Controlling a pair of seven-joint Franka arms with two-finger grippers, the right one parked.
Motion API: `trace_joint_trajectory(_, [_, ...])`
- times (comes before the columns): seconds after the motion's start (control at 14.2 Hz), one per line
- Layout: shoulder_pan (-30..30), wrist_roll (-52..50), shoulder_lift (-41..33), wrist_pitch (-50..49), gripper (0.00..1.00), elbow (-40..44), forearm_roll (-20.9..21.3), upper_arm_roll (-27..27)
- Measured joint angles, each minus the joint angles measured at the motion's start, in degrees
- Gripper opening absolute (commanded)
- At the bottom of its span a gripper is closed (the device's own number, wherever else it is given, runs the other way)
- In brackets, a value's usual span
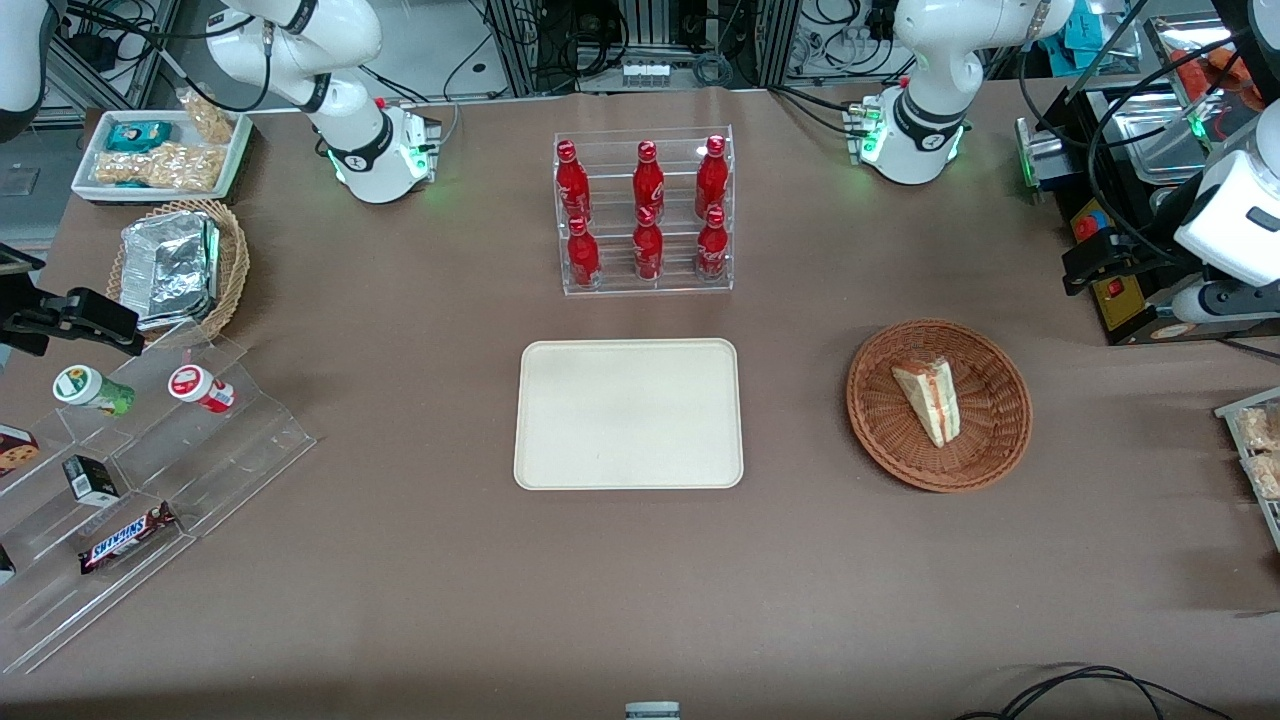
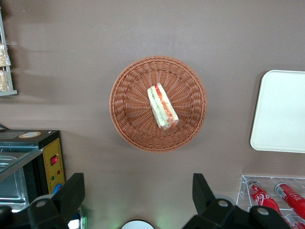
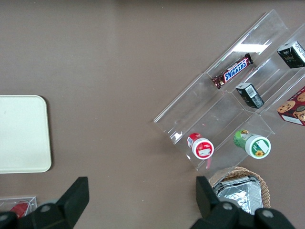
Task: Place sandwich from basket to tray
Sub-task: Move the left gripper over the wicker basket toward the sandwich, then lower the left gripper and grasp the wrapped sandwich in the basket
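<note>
Brown tabletop [image 1: 640,580], seen from the front, carrying the tray and the basket with the sandwich inside. The tray [image 1: 629,413] lies bare at the table's middle, nearer to the front camera than an acrylic rack of red bottles [image 1: 645,212]. The basket [image 1: 939,404] sits beside the tray, toward the working arm's end of the table and clear of the tray's rim. The sandwich [image 1: 927,400] rests in the basket near its centre, standing on its side with its layered cut edge exposed.

The wrist view looks straight down on the sandwich [image 2: 162,107] and the basket [image 2: 158,103], with a corner of the tray [image 2: 281,111] also showing. The gripper [image 2: 138,195] hangs high above the table beside the basket, its two fingers [image 2: 71,193] spread wide apart and holding nothing. The pick has not begun.

Judged from this layout, a good grasp calls for the gripper to be centred over the wedge before descending, with the wrist turned so that the fingers close across the bread faces or the narrow width, not along the long axis. The descent should stop short of the wicker floor, and the closing force should be gentle, since soft bread is likely to crush or shed filling. A straight lift clear of the basket wall should precede any travel toward the tray.
</note>
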Motion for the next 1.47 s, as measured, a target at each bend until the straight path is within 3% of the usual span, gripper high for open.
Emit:
trace_joint_trajectory(0.49, [0.18, 0.02, 0.04, -0.52, 1.0, -0.83, 0.0, 0.28])
trace_joint_trajectory(0.84, [2.34, -1.58, 1.47, 0.78, 1.0, -8.05, -1.77, 0.81])
trace_joint_trajectory(1.05, [5.01, -7.02, 2.14, 11.25, 1.0, -16.75, -5.59, 1.01])
trace_joint_trajectory(1.47, [5.17, -23.35, 3.29, 42.42, 1.0, -38.09, -6.75, 0.66])
